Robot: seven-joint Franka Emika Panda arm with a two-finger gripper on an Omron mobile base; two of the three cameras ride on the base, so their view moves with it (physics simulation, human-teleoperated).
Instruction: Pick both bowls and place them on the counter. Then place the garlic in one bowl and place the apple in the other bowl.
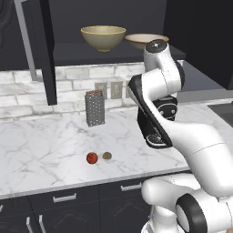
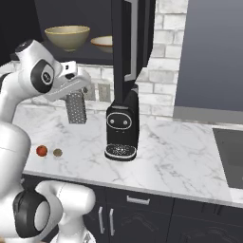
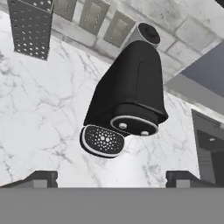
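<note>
Bowls not yet moved: deep olive-tan bowl (image 1: pixel 103 37) and shallow tan bowl (image 1: pixel 144 40) side by side on the open cabinet shelf (image 1: pixel 91 49), upper middle of the left base frame. Apple (image 1: pixel 92 158) and garlic (image 1: pixel 107 155) just beside each other on the surface (image 1: pixel 41 145), lower centre, probably waiting for the bowls. Gripper (image 3: pixel 111 178) empty, fingertips wide apart, pointed at the coffee machine (image 3: pixel 127 96). Grater (image 1: pixel 94 108) near the wall.
</note>
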